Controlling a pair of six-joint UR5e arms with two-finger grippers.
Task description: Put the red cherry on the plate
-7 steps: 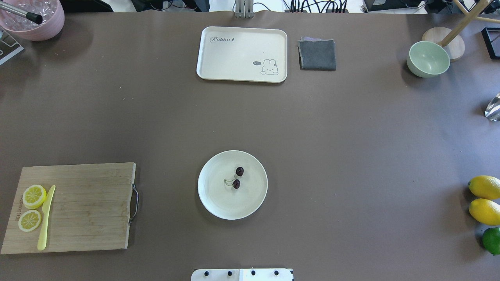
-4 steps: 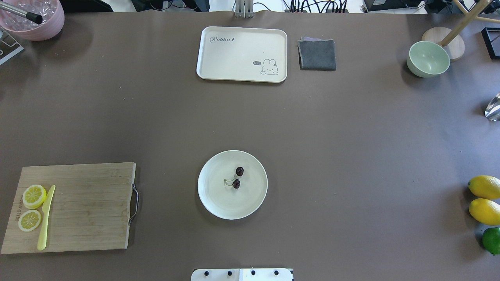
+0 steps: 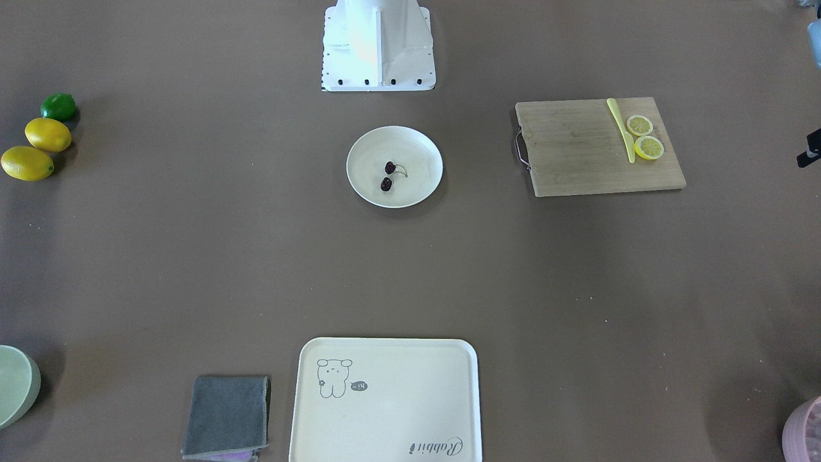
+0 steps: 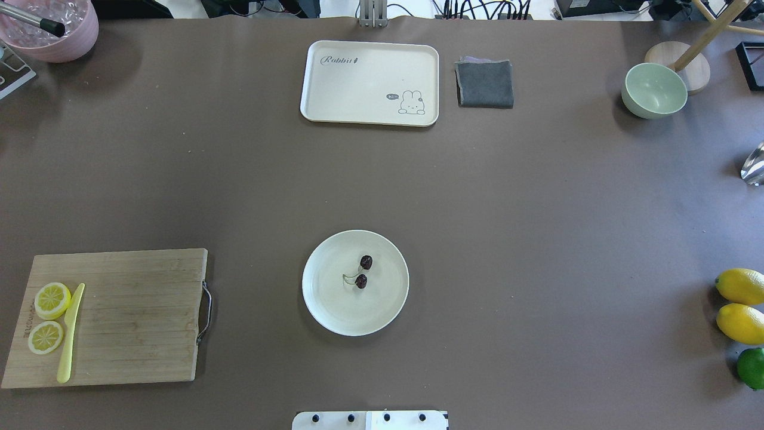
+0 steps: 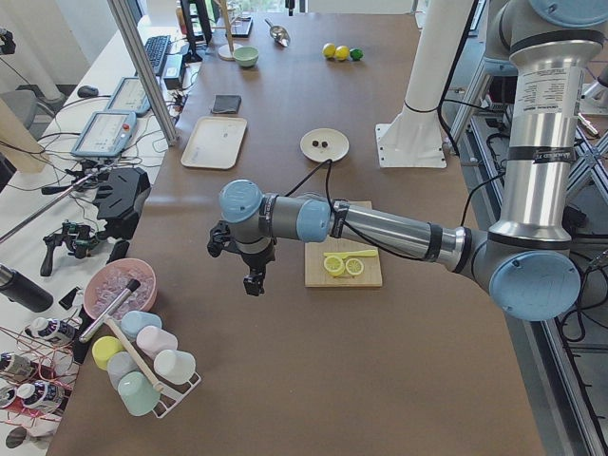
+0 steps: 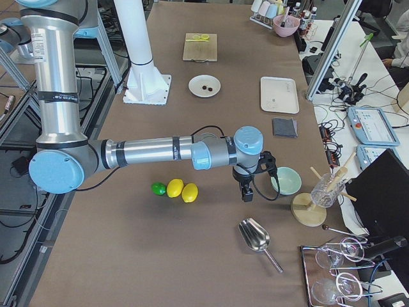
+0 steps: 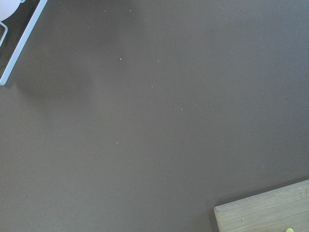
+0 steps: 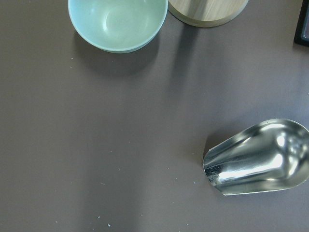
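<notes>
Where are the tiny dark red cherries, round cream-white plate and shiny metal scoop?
tiny dark red cherries point(image 4: 366, 261): overhead view, upper cherry.
round cream-white plate point(image 4: 382, 304): overhead view, bare inner surface.
shiny metal scoop point(image 8: 260, 159): right wrist view, its bowl.

place: robot lab | evidence: teach pendants point(image 5: 103, 133), cable bundles point(image 4: 471, 8), aluminium frame posts point(image 5: 144, 71) beside table point(image 4: 537, 209)

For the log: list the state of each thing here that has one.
cherry: lying on the plate, ungripped.
plate: upright, holding the cherry.
lemon slices: cut, flat on the board.
cloth: folded.
bowl: upright.
left gripper: cannot tell.
right gripper: cannot tell.
</notes>
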